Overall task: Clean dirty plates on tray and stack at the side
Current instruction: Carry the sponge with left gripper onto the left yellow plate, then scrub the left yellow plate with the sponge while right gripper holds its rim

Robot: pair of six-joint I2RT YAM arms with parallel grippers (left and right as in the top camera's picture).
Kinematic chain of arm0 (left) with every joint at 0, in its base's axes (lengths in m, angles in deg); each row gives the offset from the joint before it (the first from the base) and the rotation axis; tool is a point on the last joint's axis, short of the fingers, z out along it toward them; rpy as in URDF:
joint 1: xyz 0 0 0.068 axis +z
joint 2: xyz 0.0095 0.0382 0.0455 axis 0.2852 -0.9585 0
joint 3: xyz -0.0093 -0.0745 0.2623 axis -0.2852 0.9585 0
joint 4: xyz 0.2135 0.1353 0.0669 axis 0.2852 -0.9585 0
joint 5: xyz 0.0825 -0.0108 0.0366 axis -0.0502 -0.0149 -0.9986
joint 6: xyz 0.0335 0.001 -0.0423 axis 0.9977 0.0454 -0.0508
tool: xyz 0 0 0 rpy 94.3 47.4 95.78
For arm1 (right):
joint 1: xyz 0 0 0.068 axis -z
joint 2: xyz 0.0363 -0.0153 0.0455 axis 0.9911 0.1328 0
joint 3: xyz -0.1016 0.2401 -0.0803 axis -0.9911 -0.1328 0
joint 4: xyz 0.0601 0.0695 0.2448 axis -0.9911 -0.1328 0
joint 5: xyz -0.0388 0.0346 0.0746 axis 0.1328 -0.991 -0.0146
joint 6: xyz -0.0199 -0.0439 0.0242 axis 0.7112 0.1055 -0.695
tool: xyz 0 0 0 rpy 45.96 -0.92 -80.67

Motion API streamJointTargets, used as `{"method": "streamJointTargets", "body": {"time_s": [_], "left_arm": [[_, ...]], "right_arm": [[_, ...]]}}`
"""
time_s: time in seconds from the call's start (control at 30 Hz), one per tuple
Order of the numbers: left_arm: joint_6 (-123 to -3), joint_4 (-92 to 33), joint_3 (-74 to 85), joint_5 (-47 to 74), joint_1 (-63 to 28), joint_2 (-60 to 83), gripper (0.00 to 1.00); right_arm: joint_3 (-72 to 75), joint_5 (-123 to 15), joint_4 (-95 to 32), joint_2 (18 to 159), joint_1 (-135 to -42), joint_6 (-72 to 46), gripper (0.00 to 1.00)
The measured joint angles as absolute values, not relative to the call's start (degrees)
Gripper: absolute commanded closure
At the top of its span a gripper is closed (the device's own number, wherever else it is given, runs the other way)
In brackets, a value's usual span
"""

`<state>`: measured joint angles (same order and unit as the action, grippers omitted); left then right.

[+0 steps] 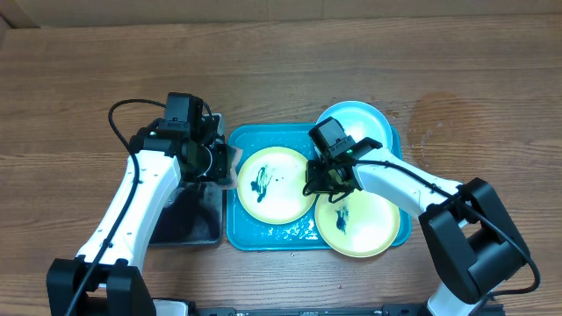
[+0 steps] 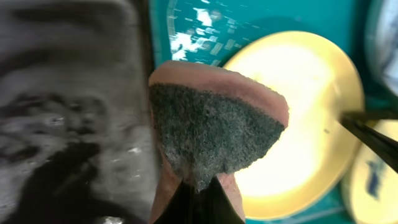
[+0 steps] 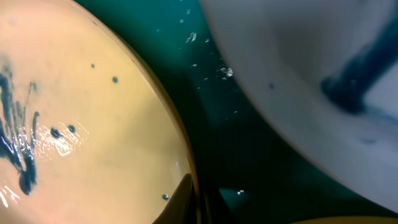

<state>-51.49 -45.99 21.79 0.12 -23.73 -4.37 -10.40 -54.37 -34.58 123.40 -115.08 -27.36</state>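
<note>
The turquoise tray [image 1: 263, 233] holds three plates. A yellow-green plate [image 1: 274, 184] with dark smears lies at its left, a second smeared yellow-green plate [image 1: 360, 224] at the front right, and a light blue plate [image 1: 358, 125] at the back right. My right gripper [image 1: 318, 180] is shut on the right rim of the left plate [image 3: 81, 118], with the rim pinched between its jaws [image 3: 198, 200]. My left gripper [image 2: 199, 186] is shut on a sponge [image 2: 211, 127] with a dark green scouring face. It hovers at the tray's left rim beside that plate [image 2: 305, 118].
A smaller black tray [image 1: 189, 219] lies right against the turquoise tray's left side, under my left arm. Water drops glisten on the turquoise tray floor [image 3: 236, 137]. Bare wooden table surrounds both trays.
</note>
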Motion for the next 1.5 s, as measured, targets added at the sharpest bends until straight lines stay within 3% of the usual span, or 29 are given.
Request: {"method": "streamJointTargets", "body": {"time_s": [0.33, 0.57, 0.9, 1.5], "left_arm": [[-50.3, -45.1, 21.8, 7.9, -28.0, -4.4, 0.96], [-51.4, -43.7, 21.8, 7.0, -32.4, -5.1, 0.96], [-59.0, -36.0, 21.8, 3.6, -32.7, -21.2, 0.96], [-61.4, -31.9, 20.1, 17.0, -40.4, -27.1, 0.96]], "right_arm": [[-9.9, -52.0, -35.2, 123.3, -115.3, -26.0, 0.96], [-9.1, -50.3, -36.9, 123.3, -115.4, -25.8, 0.96], [-9.0, -50.0, -37.6, 123.3, -115.4, -25.8, 0.96], [-9.0, -48.6, -37.7, 123.3, -115.3, -25.5, 0.96]]}}
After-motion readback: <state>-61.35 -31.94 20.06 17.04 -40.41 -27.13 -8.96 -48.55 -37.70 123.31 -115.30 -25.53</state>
